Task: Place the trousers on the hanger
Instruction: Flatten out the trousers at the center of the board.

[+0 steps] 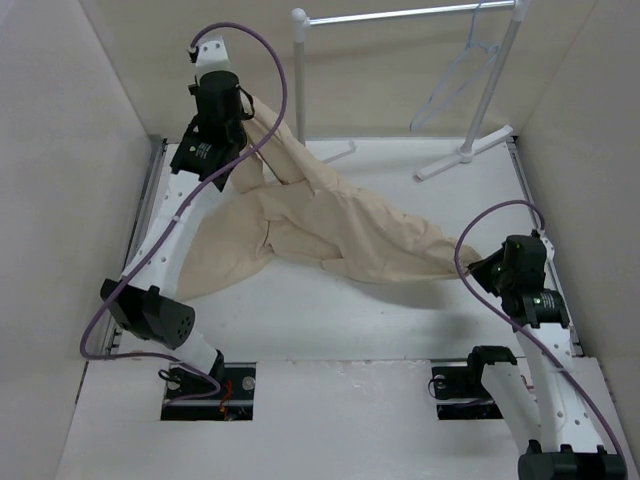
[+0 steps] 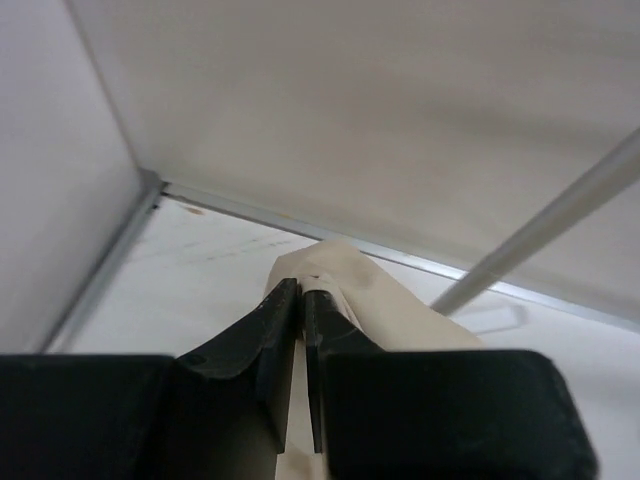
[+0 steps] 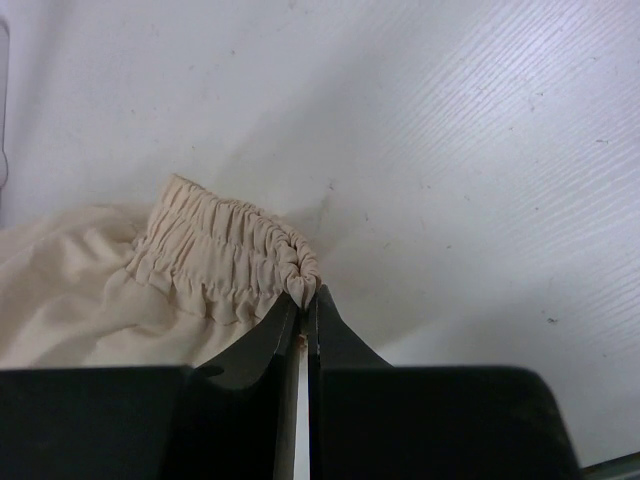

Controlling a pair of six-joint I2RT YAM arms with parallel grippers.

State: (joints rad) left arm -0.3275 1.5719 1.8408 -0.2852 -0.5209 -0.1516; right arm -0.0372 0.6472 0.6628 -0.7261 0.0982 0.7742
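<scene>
No text can be read; the pale label [image 1: 203,151] on the left arm [image 1: 170,235] is too small.

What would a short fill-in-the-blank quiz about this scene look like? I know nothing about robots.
1. The left fingers and the right fingers are ____ on the trousers.
2. The left fingers hold their end ____ up than the right fingers hold theirs.
3. The hanger hangs on the rail with ____ draped on it.

Missing words: both; higher; nothing.
</scene>
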